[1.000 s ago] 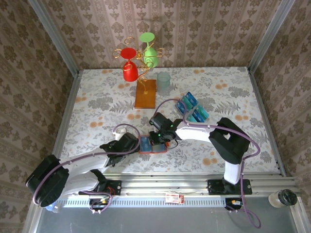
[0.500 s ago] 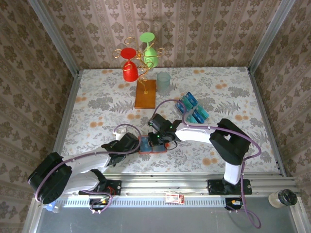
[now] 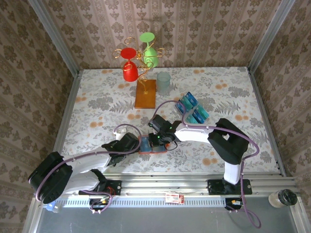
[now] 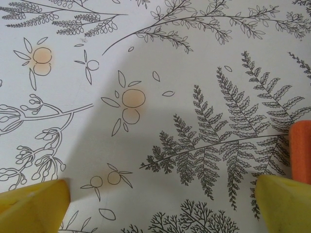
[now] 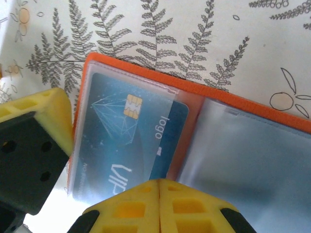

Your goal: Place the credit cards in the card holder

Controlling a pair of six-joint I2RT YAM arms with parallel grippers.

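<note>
The orange card holder (image 5: 194, 90) lies open on the tablecloth, its clear sleeves facing up. One blue credit card (image 5: 121, 136) with a gold chip sits mostly inside the left sleeve, its right end sticking out toward the fold. My right gripper (image 5: 159, 187) is shut, its yellow tips pressed together just over the card's near edge. My left gripper (image 4: 160, 204) is open and low over the cloth, and its right finger (image 4: 284, 194) is at the holder's left edge (image 4: 301, 150). In the top view the holder (image 3: 158, 149) lies between both grippers. The other cards (image 3: 192, 109) lie in a loose pile farther back on the right.
A gold wire stand on an orange-brown base (image 3: 145, 93) holds a red glass (image 3: 129, 68) and a green glass (image 3: 149, 51) at the back. A pale green cup (image 3: 164, 82) stands beside it. Patterned walls enclose the table on three sides.
The right gripper has shifted slightly over the holder, staying shut. The left arm and the card pile have hardly moved.
</note>
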